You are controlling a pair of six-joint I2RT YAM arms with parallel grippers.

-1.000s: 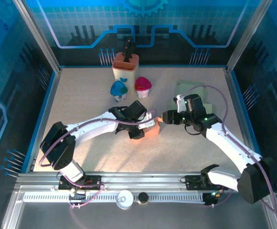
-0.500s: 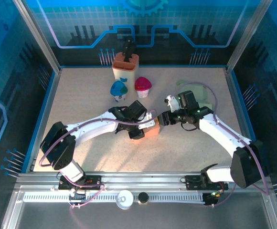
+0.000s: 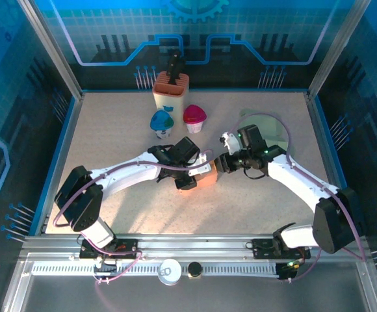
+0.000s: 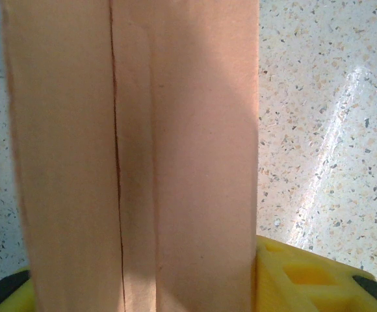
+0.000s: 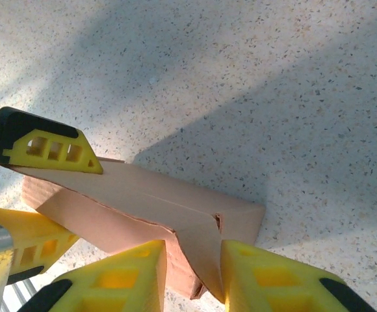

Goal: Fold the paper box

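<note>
No legible text (or labels)

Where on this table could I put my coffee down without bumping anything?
Bare table lies at the back left, between the left wall and the blue cup, and along the near edge in front of the paper box. The centre is crowded: left arm and right arm meet at the box.

Paper box (image 3: pixel 206 177), jaws at either end

the paper box (image 4: pixel 136 156) overruns top and bottom edges, hiding most of the left fingers (image 4: pixel 305 273).
</note>
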